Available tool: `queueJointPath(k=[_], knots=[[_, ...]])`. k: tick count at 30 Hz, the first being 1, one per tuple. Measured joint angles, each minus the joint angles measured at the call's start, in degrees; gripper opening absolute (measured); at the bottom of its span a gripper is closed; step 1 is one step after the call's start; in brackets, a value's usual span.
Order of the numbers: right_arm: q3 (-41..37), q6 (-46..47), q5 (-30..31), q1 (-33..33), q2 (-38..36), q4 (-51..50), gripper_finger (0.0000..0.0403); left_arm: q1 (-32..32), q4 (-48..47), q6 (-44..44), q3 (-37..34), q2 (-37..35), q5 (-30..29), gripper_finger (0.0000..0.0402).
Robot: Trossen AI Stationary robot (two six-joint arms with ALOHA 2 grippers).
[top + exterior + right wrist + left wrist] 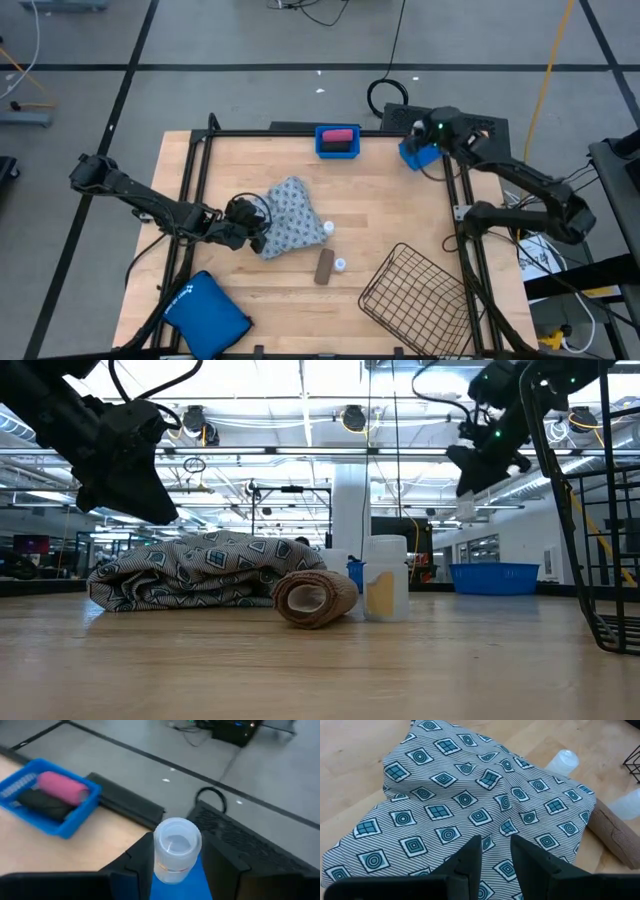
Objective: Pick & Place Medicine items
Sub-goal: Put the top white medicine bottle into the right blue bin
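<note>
The grey-blue patterned soft pack (290,215) lies crumpled mid-table. My left gripper (495,852) hovers over the pack's left end (130,575), its fingers a narrow gap apart with nothing between them. My right gripper (428,135) is raised at the table's far right corner, shut on a small white vial (175,850), above a blue bin (415,153). A brown rolled bandage (324,266) lies on its side, with one white vial (340,265) beside it and another (328,228) by the pack. A pink and a black bandage roll lie in a blue tray (338,141) at the far edge. My right gripper pinches the vial's body just under its cap (172,867) between its two fingers (140,862), one on each side. The fingers slant down toward the far left. The vial stands upright, cap up, lifted clear above the blue bin.
A wire basket (415,290) lies tipped at the near right. A large plain blue pouch (205,315) sits at the near left corner. A black frame (300,133) runs along the table's edges. Bare wood lies between the pack and the basket.
</note>
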Motion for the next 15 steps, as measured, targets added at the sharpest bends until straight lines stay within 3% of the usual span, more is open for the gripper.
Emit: queueJointPath(k=[7, 15], knots=[[-5.0, 0.8, -7.6, -11.0, 0.0, 2.1, 0.0128, 0.0, 0.0, 0.0, 0.0, 0.0, 0.0, 0.0113], [-10.7, 0.6, -10.0, -11.5, 0.0, 4.2, 0.0128, 0.0, 0.0, 0.0, 0.0, 0.0, 0.0, 0.0113]])
